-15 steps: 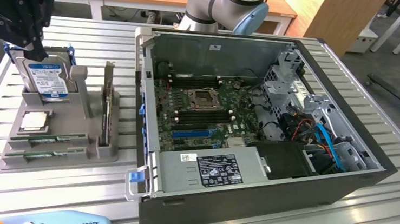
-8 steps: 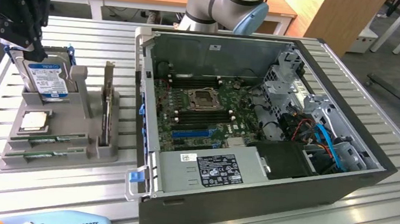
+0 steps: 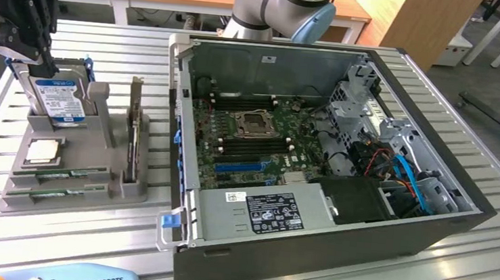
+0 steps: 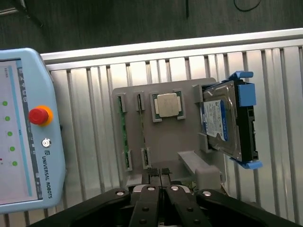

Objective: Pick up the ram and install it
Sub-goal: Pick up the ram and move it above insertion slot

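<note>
Two ram sticks [image 3: 59,175] lie on edge in the front slots of a grey holder tray [image 3: 93,167] at the exterior view's left; in the wrist view each ram stick [image 4: 122,132] is a thin green strip. My gripper [image 3: 44,61] hangs high above the tray, close to the spot over the ram, with the hard drive off to the side. In the wrist view the gripper [image 4: 160,172] is shut with nothing between its fingers. The open computer case [image 3: 312,254] lies on its side with the motherboard [image 3: 250,133] and its long memory slots exposed.
The tray also holds a blue-framed hard drive [image 4: 227,120], a square silver processor [image 4: 167,105] and an upright dark card [image 3: 133,126]. A light-blue teach pendant [image 4: 23,127] lies beside the tray on the slatted metal table [image 3: 455,273]. The arm's base [image 3: 285,7] stands behind the case.
</note>
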### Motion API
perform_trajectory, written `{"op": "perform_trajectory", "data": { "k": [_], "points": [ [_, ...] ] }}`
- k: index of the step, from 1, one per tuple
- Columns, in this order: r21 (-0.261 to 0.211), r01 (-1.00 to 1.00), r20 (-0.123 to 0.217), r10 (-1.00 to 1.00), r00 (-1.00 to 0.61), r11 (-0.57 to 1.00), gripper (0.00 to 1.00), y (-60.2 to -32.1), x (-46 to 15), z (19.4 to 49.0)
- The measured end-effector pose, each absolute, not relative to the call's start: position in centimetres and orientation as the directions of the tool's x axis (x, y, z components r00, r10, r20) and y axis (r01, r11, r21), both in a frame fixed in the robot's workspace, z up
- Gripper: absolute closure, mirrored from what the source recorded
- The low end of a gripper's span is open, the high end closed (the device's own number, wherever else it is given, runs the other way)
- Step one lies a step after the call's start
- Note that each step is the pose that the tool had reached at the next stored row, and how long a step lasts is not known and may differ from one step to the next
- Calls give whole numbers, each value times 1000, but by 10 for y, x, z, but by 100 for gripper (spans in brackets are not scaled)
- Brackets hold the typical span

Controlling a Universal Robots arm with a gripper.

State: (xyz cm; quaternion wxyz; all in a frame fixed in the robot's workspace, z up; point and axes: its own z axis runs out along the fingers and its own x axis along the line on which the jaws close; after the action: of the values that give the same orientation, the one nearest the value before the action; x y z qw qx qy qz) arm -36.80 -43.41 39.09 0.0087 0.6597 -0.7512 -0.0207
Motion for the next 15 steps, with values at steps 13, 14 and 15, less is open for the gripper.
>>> {"op": "perform_trajectory", "data": {
  "k": [13, 14, 15],
  "points": [
    [42, -991, -14, -992, -128, 128, 90, -434, -368, 389],
    [42, -991, -14, -992, -128, 128, 90, -434, -368, 389],
    [42, -991, -15, -992, -128, 128, 90, -434, -368, 388]
  ]
}}
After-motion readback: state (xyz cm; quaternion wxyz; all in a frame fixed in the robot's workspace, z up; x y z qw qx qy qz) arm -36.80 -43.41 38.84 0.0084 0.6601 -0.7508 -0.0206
